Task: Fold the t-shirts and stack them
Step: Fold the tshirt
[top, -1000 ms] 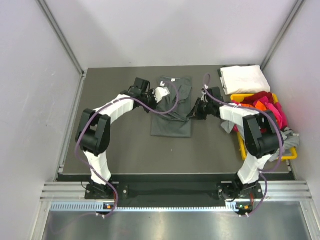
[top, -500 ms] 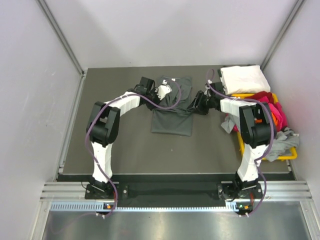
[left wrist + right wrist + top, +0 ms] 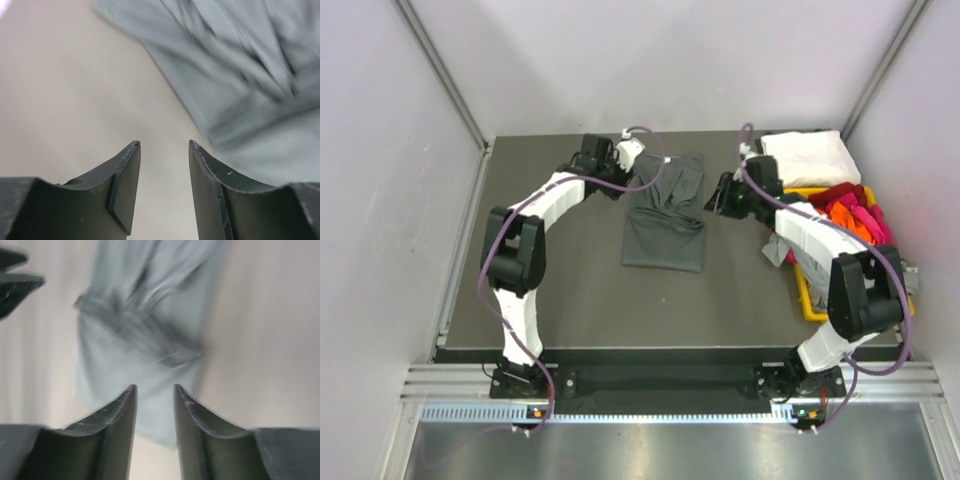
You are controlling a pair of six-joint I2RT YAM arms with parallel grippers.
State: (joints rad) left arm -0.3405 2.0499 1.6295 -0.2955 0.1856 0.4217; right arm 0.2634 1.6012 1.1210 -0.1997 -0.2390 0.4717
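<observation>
Both jaws stand narrowly parted, empty; yellow bin (image 3: 805, 292) holds red, pink, orange, perhaps grey shirts (image 3: 850, 207).

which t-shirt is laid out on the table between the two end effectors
The dark grey t-shirt. The white t-shirt sits folded at the far right corner, and the coloured t-shirts are heaped in the yellow bin.

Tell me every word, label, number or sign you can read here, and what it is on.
None: no text can be read in any view.
On the dark grey t-shirt no print shows, and both wrist views of it are blurred.
The white t-shirt and the yellow bin look plain, with no lettering visible.
Any markings on the arm bases are too small to read.
</observation>
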